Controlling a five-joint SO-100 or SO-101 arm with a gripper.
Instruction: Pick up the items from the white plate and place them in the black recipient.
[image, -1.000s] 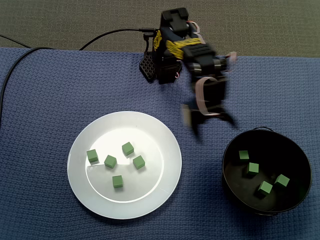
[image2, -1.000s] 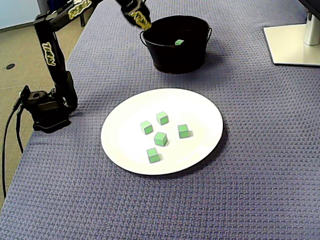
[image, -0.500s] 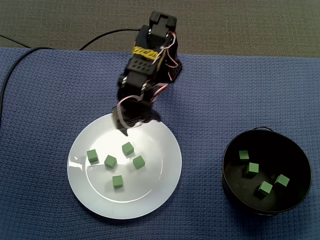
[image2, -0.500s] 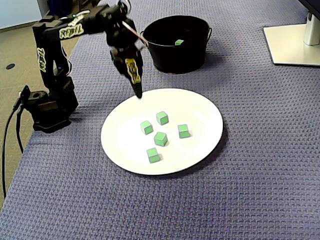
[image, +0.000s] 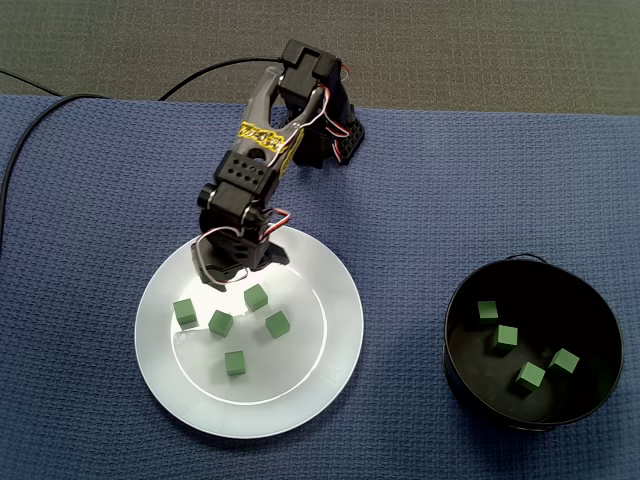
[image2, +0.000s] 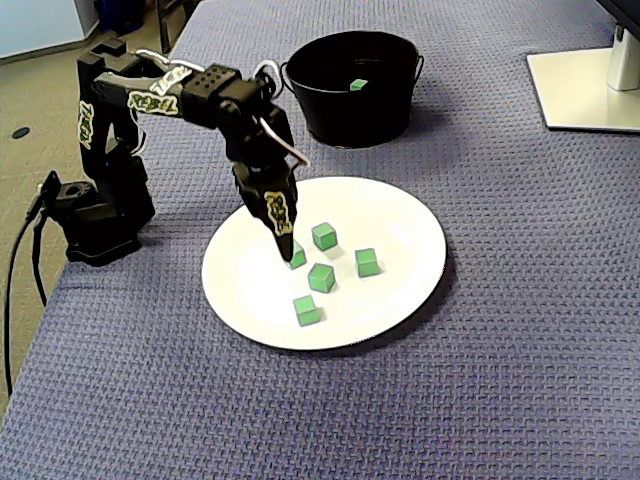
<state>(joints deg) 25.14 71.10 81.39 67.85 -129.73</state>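
Five green cubes (image: 220, 322) lie spread about the middle of the white plate (image: 320, 372). My fingers (image2: 281, 218) point down over the plate, tips at the cube (image2: 298, 259) closest to my base (image2: 95, 215); contact and opening width: I cannot tell. Four more cubes (image: 506, 336) sit in the black bucket (image2: 350, 115), apart from the plate on the blue-clothed bench (image: 90, 200).

Counted five green cubes (image: 235, 363) on one white plate (image: 330, 340) — found all five in both fixed views. Counted four more green cubes (image: 531, 377) in one black bucket (image: 600, 325), so nine in total; made out only one of those four in the fixed view from the side. Also counted one black robot arm (image: 240, 175), one blue woven cloth (image: 90, 180) and one white stand base (image2: 585, 85) at a corner.
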